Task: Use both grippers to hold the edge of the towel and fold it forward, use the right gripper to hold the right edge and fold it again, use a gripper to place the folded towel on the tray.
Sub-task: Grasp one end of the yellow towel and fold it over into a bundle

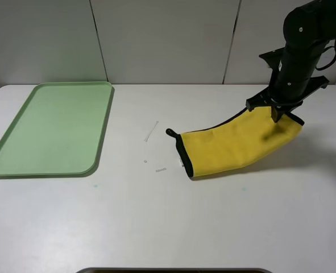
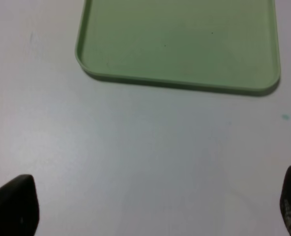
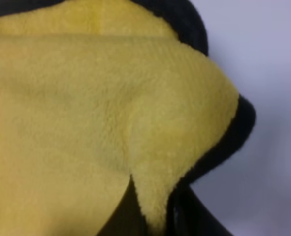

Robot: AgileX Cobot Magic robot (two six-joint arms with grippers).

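The yellow towel (image 1: 236, 145) lies folded right of the table's middle, its black-trimmed edge (image 1: 182, 152) and corner loop pointing left. My right gripper (image 1: 277, 111) is shut on the towel's right end and holds it lifted off the table. Up close, the right wrist view is filled with plush yellow towel (image 3: 86, 118) and black trim (image 3: 234, 132) pinched between the fingers. The mint-green tray (image 1: 54, 128) sits at the far left. In the left wrist view my left gripper (image 2: 150, 206) stands open over bare table, with the tray (image 2: 179, 83) ahead of it. The left arm does not show in the exterior view.
A few small white scraps (image 1: 150, 132) lie on the white table between tray and towel. A white panelled wall runs behind the table. A dark object edge (image 1: 173, 271) shows at the front rim.
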